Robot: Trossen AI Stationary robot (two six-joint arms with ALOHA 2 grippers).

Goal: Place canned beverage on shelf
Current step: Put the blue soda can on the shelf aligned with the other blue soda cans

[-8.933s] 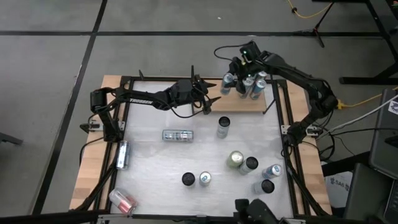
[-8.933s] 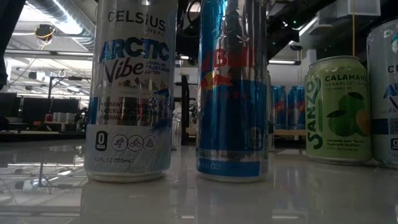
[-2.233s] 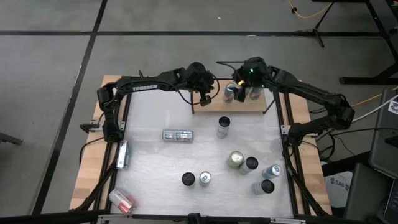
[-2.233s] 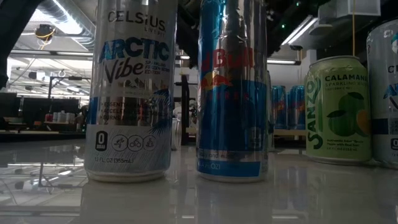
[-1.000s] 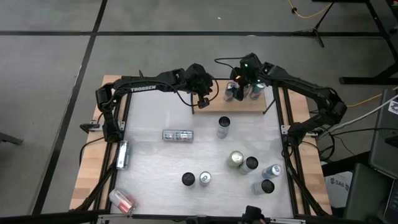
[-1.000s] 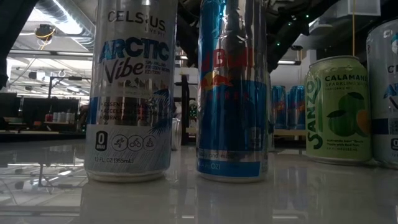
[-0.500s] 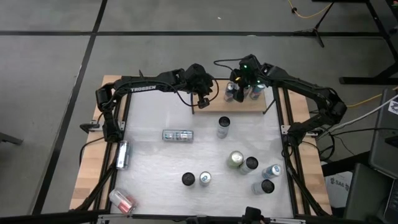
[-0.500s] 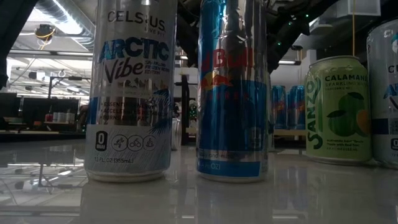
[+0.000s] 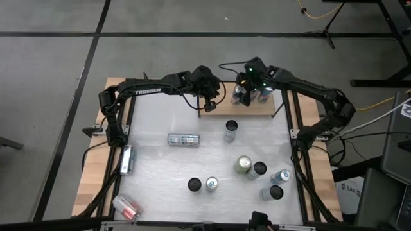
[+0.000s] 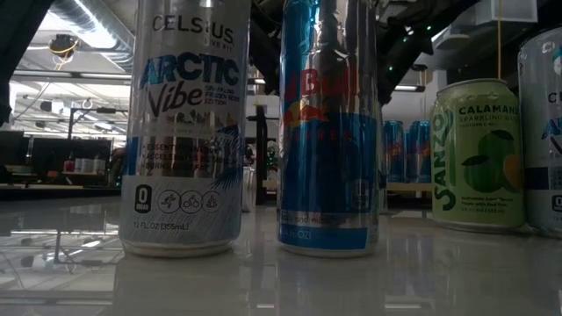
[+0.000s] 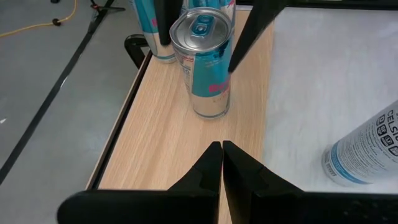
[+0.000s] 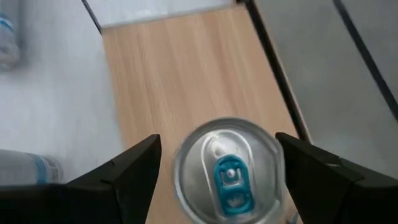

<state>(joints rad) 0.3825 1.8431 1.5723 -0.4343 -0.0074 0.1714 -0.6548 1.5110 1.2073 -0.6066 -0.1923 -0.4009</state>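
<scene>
Aluminium cans crowd the low view: a white can [image 10: 186, 132], a tall blue can [image 10: 327, 132] and a green can [image 10: 479, 154] stand nearest and unchanged, and they block most of the far table. Further back, the left gripper [image 11: 221, 146] has stayed at the left end of the shelf [image 9: 253, 106] and hangs there with its fingers pressed together, holding nothing. Beyond it, the teal can [image 11: 202, 62] stands upright on the shelf board. The right gripper [image 9: 250, 80] has shifted only slightly in the last second and sits above that can, its fingers spread well open with a gap on each side of the can top in its own wrist view. Judgement: this can is set down and released, so the placement looks done. Loose cans on the table remain to be shelved.

Hard to make out: the right arm covers part of the shelf from above, so the count of cans there cannot be told. The teal can's base is out of the right wrist view
</scene>
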